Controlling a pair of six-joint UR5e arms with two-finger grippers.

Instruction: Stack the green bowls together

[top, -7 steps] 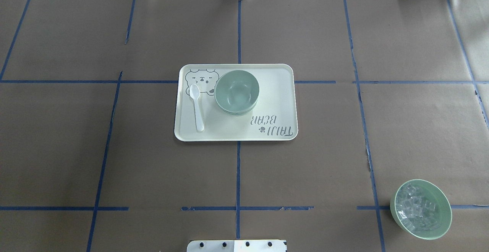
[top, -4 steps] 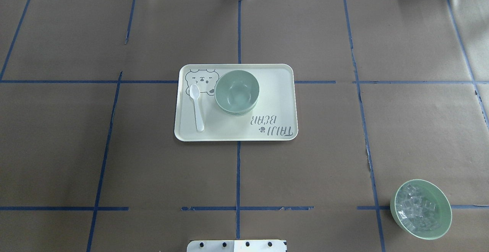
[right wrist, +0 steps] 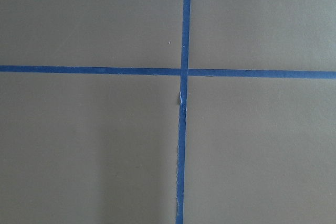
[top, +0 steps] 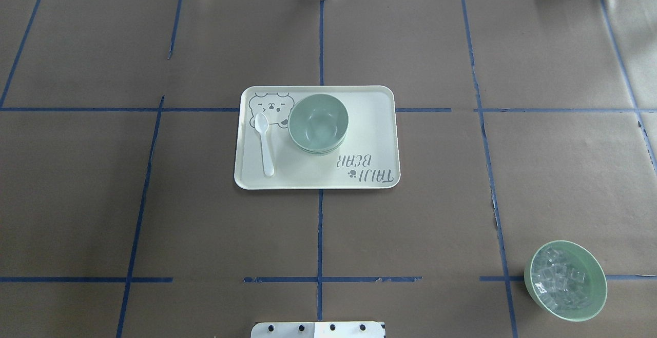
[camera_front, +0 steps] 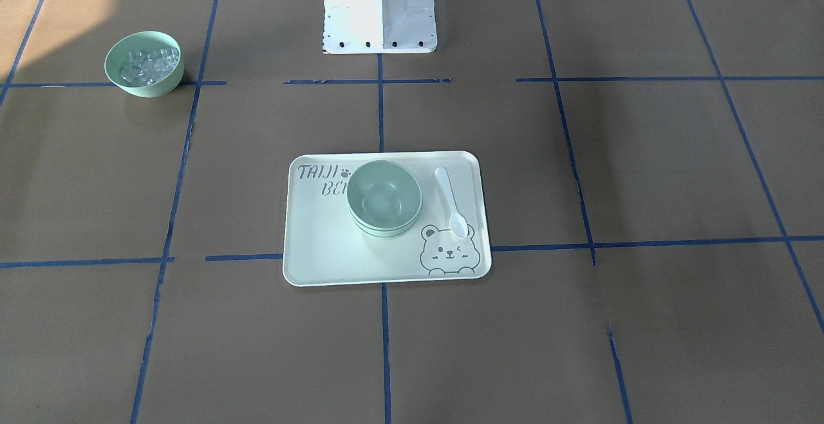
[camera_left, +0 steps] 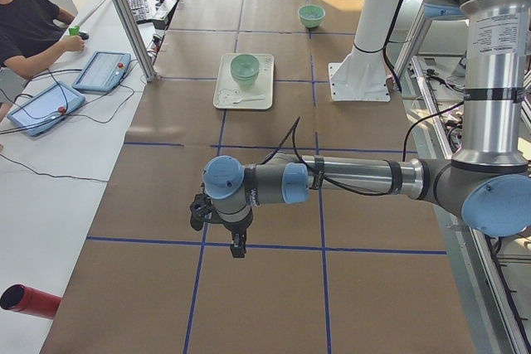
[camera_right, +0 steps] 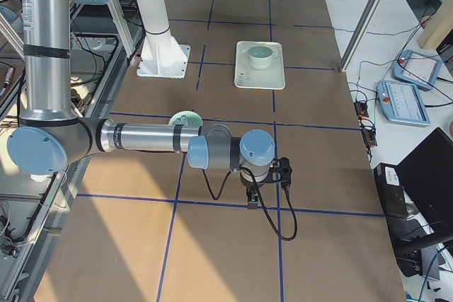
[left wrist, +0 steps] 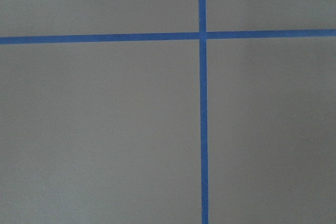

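Note:
The green bowls [top: 318,122] sit nested in one stack on a cream tray [top: 372,122] at the table's middle; the stack also shows in the front view [camera_front: 384,197]. Layered rims show at the stack's side. Neither gripper shows in the overhead or front view. My left gripper [camera_left: 236,246] hangs over bare paper at the table's left end, far from the tray. My right gripper [camera_right: 251,199] hangs likewise at the right end. I cannot tell whether either is open or shut. Both wrist views show only brown paper and blue tape.
A white spoon [top: 265,145] lies on the tray beside the stack. A green bowl of clear cubes [top: 564,280] stands near the robot's right. The robot's base [camera_front: 380,9] is at the table edge. An operator [camera_left: 25,22] sits at tablets.

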